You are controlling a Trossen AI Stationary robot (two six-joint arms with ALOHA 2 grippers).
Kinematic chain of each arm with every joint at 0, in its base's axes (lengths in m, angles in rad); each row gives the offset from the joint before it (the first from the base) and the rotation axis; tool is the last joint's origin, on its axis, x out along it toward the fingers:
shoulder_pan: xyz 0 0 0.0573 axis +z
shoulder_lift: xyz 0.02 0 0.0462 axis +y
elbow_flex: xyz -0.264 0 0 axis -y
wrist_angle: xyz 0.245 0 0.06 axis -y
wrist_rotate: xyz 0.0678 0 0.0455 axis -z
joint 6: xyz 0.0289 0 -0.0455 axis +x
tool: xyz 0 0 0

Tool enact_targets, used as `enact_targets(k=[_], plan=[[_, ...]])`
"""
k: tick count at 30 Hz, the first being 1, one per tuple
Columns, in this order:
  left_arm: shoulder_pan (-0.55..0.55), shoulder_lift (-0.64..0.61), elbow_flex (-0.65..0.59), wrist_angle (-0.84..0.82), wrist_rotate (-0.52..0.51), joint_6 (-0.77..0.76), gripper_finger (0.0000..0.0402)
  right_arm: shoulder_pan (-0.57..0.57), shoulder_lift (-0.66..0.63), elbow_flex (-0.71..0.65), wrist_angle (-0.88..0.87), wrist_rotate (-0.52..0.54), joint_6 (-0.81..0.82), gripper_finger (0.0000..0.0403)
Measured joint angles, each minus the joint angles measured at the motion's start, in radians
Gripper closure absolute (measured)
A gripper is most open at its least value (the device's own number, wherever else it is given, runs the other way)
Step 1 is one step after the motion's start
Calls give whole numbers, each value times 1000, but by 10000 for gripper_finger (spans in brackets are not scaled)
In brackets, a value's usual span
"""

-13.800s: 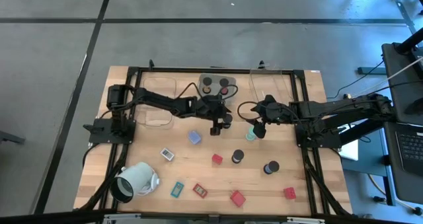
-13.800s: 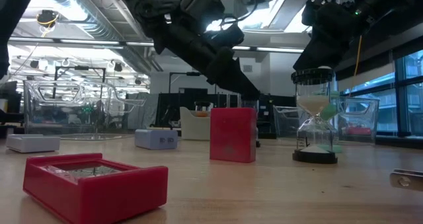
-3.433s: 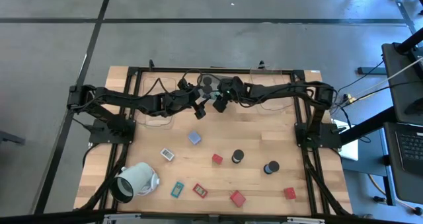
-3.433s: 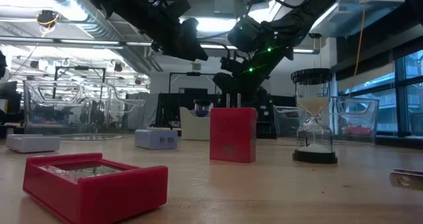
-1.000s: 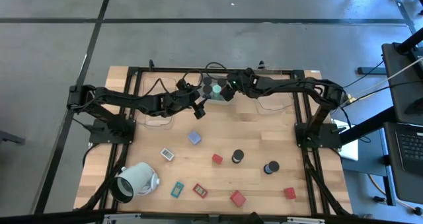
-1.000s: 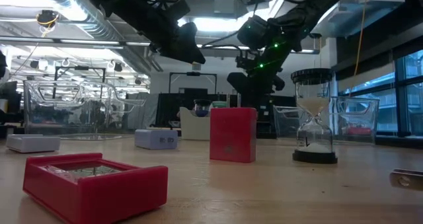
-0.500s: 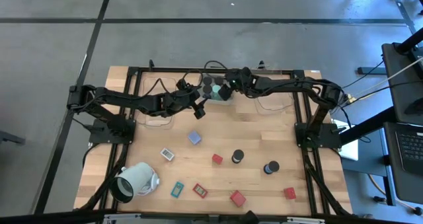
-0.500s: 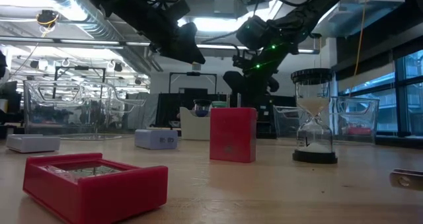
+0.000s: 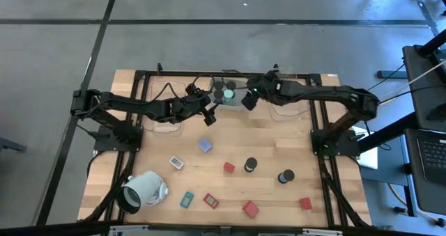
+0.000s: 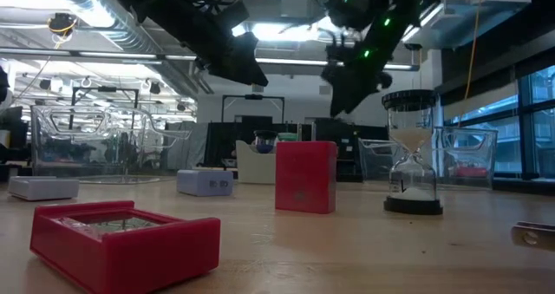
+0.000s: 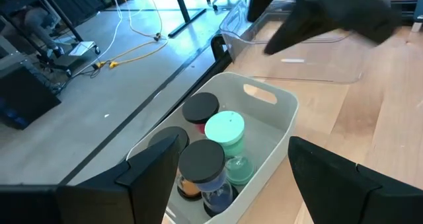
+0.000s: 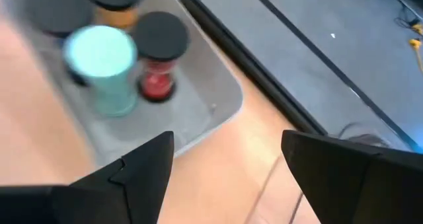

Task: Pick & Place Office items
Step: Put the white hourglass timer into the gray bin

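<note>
Right gripper (image 9: 248,100) has backed off toward 3 o'clock from the grey bin (image 9: 237,104) since half a second ago, and in the low view it now sits higher; left gripper (image 9: 210,113) hasn't budged. Office items: four small timers stand in the bin at the table's 12 o'clock edge, one mint-topped (image 11: 225,128), three black-topped (image 11: 200,107), one with red sand (image 12: 158,78), one with orange. Rest lie loose on the wooden table (image 9: 293,135): pale blue cube (image 9: 204,145) mid-table, white flat piece (image 9: 176,163) at its 7 o'clock, red block (image 9: 228,168), two black cylinders (image 9: 250,166) and (image 9: 286,176) toward 4 o'clock, teal rectangle (image 9: 187,200), red flat case (image 9: 210,200), red blocks (image 9: 250,209) and (image 9: 304,203) along the 6 o'clock edge. Left gripper hangs just at the bin's 8 o'clock, jaws spread, nothing in them; right gripper just off the bin's 3 o'clock corner, jaws apart, empty too. Big mint-white hollow cylinder (image 9: 141,191) lies on its side at 7 o'clock. Clear trays (image 9: 167,107) flank the bin. No readable writing anywhere. Right wrist view blurred; the low view's red block (image 10: 305,176) hides part of the bin.
</note>
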Motion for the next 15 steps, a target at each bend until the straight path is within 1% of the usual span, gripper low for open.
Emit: enact_targets(k=[3, 6, 8, 10, 12, 15], plan=[[0, 0, 0, -5, 0, 0, 123, 71, -58, 0, -95, -39, 31, 120], [0, 0, 0, -8, 0, -5, 123, 161, -102, -8, -180, -133, 93, 120], [0, 0, 0, -15, 0, -15, 123, 231, -125, -29, -193, -199, 131, 120], [0, 0, 0, -18, 0, -18, 123, 314, -141, -49, -201, -237, 166, 120], [0, 0, 0, -22, 1, -28, 123, 400, -143, -59, -196, -240, 204, 120], [0, 0, 0, -22, 1, -38, 123, 511, -144, -68, -184, -216, 246, 120]])
